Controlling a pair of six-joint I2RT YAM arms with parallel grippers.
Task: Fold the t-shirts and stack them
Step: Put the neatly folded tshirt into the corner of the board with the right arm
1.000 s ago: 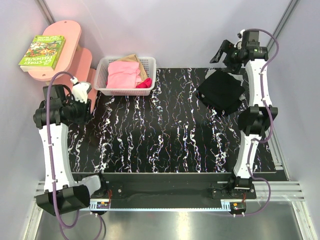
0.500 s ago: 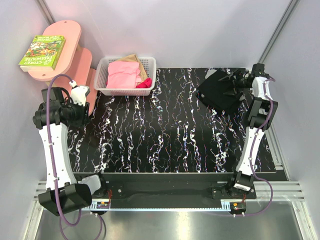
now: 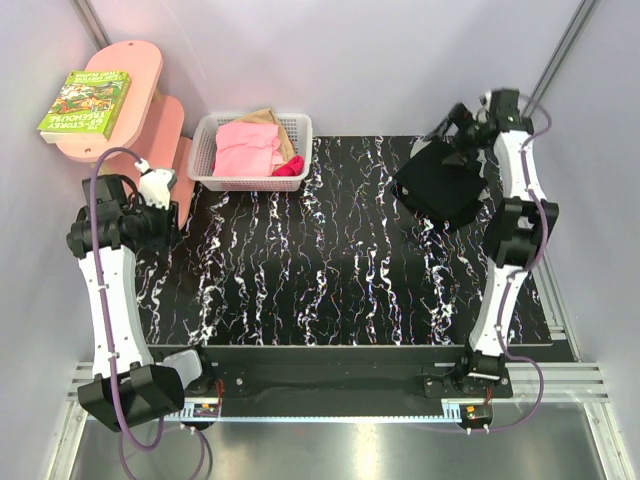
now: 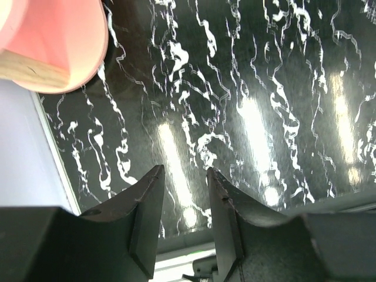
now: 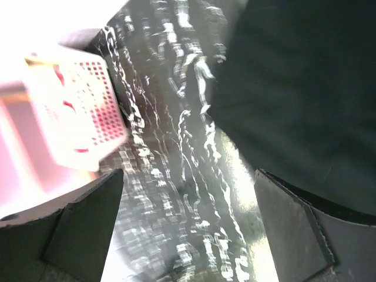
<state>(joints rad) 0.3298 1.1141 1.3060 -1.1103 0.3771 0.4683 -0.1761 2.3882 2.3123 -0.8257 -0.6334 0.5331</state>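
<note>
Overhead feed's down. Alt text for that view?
A folded black shirt lies at the table's far right, the right arm's open jaws over its far edge. A basket of pink clothes sits far left; the left arm is beside a pink stool.

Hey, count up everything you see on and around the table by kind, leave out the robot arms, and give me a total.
Black folded shirt: 1
White basket: 1
Cloths showing in the basket, by colour: 3 (pink cloth, tan cloth, red cloth)
Book: 1
Pink stool: 1
Light grey cloth under the black shirt: 1
Total: 8
</note>
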